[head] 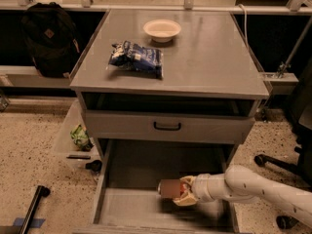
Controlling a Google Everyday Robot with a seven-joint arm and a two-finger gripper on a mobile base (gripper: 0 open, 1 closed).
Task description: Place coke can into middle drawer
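the coke can point(168, 189) lies on its side, long axis running left to right, over the open middle drawer point(131, 211). its body reads dark red with a pale silver end turned to the left; any lettering on it is too blurred to make out. the can's right part sits inside the gripper point(181, 192), whose cream-coloured fingers point(187, 201) are closed on it from above and below, so only the left part of the can sticks out free. a dark shadow lies on the drawer floor just under the can and gripper; whether the can touches the floor cannot be told.

the white arm point(253, 186) reaches in from the right edge and is cut off at the lower right corner. the drawer's front edge is cut off by the bottom of the view, and its right wall is mostly hidden behind the arm.

above the open drawer is a closed grey drawer front point(122, 126) with a small black handle point(167, 126), and above that a dark gap under the cabinet top point(214, 57). on that top lie a blue-and-white snack bag point(136, 59) and, behind it, a pale bowl point(162, 29). a black backpack point(48, 38) stands to the left of the cabinet.
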